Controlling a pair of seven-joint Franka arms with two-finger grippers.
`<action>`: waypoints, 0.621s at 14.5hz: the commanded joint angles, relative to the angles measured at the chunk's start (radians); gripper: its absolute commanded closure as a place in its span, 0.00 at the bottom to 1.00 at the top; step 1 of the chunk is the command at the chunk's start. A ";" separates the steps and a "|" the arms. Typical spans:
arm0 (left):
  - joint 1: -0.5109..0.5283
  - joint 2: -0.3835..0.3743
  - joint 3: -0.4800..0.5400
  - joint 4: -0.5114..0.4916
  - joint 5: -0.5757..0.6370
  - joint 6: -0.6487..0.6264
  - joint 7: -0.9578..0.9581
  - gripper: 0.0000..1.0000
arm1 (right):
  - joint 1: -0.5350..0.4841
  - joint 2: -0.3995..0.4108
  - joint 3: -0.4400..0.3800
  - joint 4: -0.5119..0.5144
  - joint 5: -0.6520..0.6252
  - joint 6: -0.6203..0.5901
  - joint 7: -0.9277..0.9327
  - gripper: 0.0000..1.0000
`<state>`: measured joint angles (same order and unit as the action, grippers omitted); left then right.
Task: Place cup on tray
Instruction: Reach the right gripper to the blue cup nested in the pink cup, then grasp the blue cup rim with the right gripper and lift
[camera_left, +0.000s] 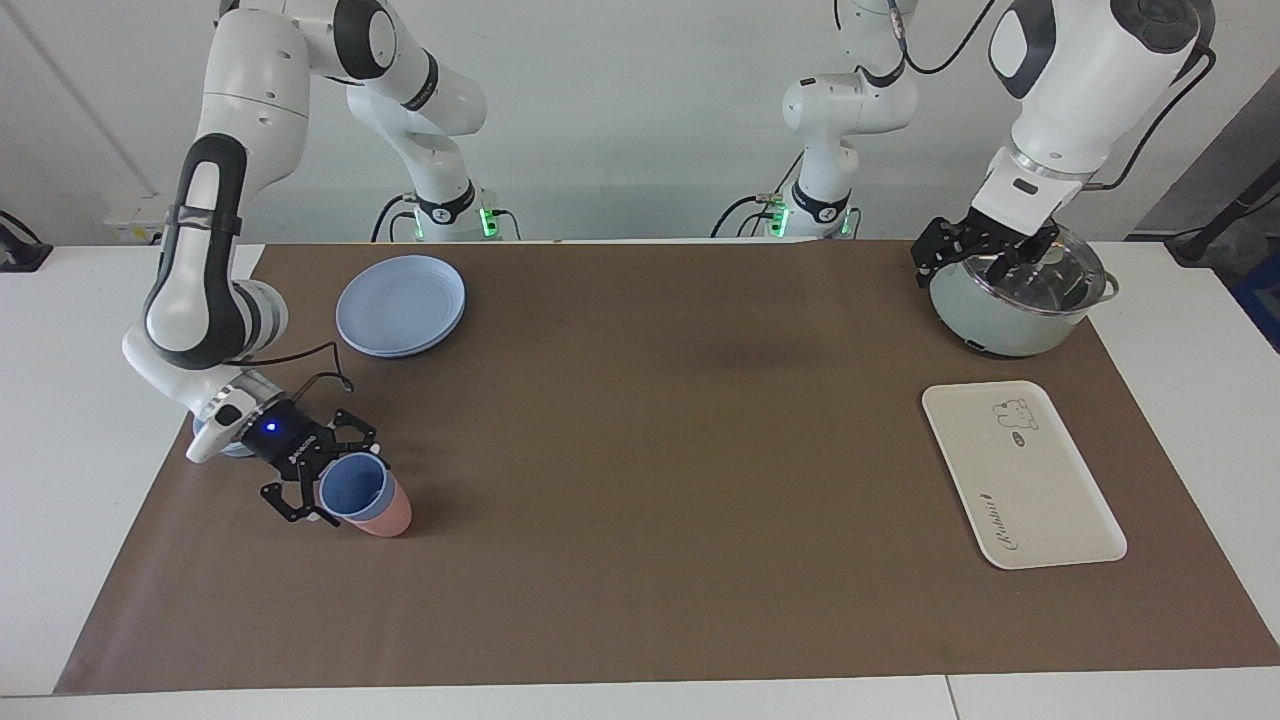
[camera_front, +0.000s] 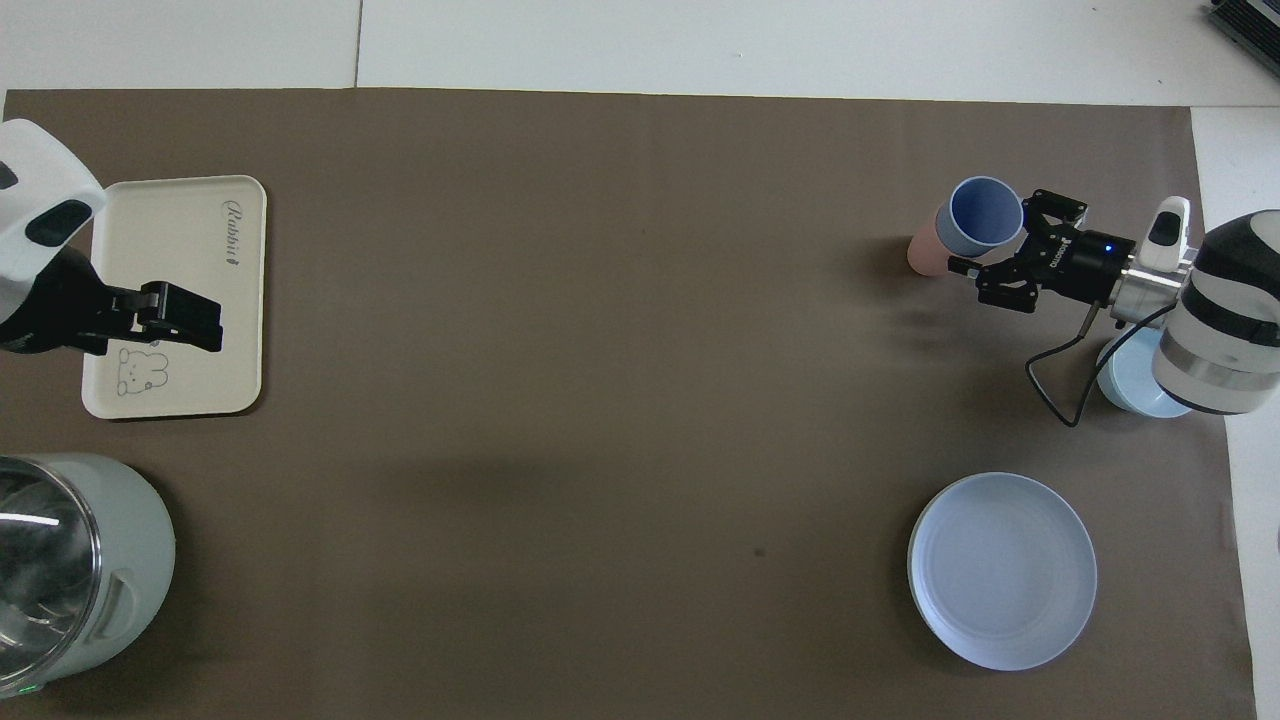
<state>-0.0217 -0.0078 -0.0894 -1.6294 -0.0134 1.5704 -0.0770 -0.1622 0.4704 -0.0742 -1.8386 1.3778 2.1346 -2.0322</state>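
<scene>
The periwinkle-blue cup (camera_left: 352, 489) (camera_front: 985, 213) stands nested inside a salmon-pink tumbler (camera_left: 388, 517) (camera_front: 924, 256) at the right arm's end of the table. My right gripper (camera_left: 345, 482) (camera_front: 992, 235) is low and open, with one finger on each side of the cup near its rim; I cannot tell whether they touch it. The cream-white tray (camera_left: 1030, 500) (camera_front: 180, 225) with the bear drawing lies bare at the left arm's end. My left gripper (camera_left: 985, 256) (camera_front: 185, 318) waits open and holds nothing, raised over the tray.
A round blue plate (camera_left: 400, 303) (camera_front: 1002, 568) lies nearer to the robots than the cup. A light-blue bowl (camera_front: 1135, 388) sits partly under the right arm. A pale green pot with a glass lid (camera_left: 990, 312) (camera_front: 120, 560) stands nearer to the robots than the tray.
</scene>
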 joint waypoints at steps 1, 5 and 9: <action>0.011 -0.021 -0.006 -0.017 -0.013 -0.004 -0.004 0.00 | 0.016 0.016 0.002 -0.001 0.036 0.024 -0.042 0.00; 0.011 -0.021 -0.006 -0.017 -0.013 -0.004 -0.004 0.00 | 0.046 0.014 0.002 -0.022 0.093 0.062 -0.085 0.00; 0.011 -0.021 -0.006 -0.018 -0.013 -0.004 -0.003 0.00 | 0.046 0.013 0.002 -0.028 0.095 0.062 -0.101 0.28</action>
<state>-0.0217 -0.0078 -0.0894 -1.6294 -0.0134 1.5704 -0.0770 -0.1127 0.4858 -0.0745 -1.8541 1.4342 2.1832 -2.0849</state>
